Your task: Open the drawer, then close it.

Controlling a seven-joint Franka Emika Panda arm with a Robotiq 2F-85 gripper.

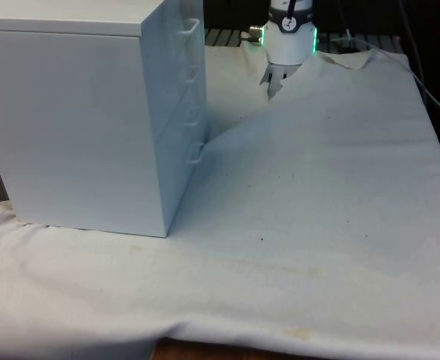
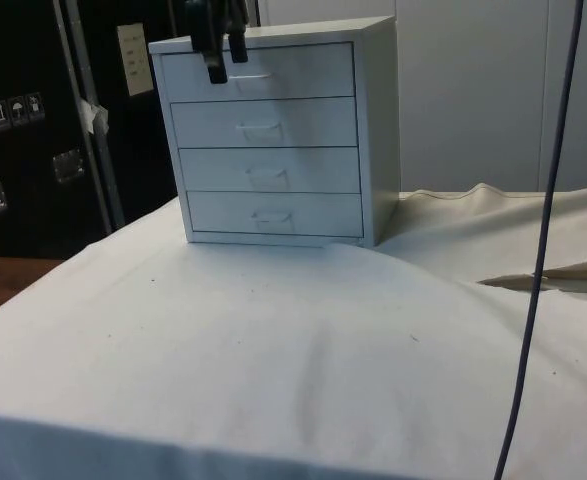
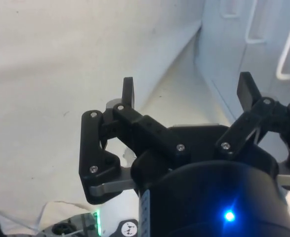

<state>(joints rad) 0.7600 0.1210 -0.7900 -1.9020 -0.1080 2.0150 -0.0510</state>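
1. A white, box-shaped chest of four drawers (image 2: 273, 135) stands on the table's white cloth (image 2: 273, 350). In the front view it sits at the front view's left (image 1: 77, 127), showing a plain panel, with the drawer fronts on the side facing the front view's right.
2. In the side view all four drawer fronts lie flush with the frame, each with a small white loop handle. The top drawer (image 2: 293, 72) is pushed in.
3. The black two-finger gripper (image 2: 222, 62) hangs high in front of the top drawer's corner, beside its handle (image 2: 256, 76), which it does not touch.
4. In the wrist view the gripper (image 3: 186, 89) is spread wide with nothing between its fingertips (image 3: 128, 91), and white loop handles (image 3: 289, 49) show just beyond them.
5. The cloth is rumpled, with a raised fold behind the chest.
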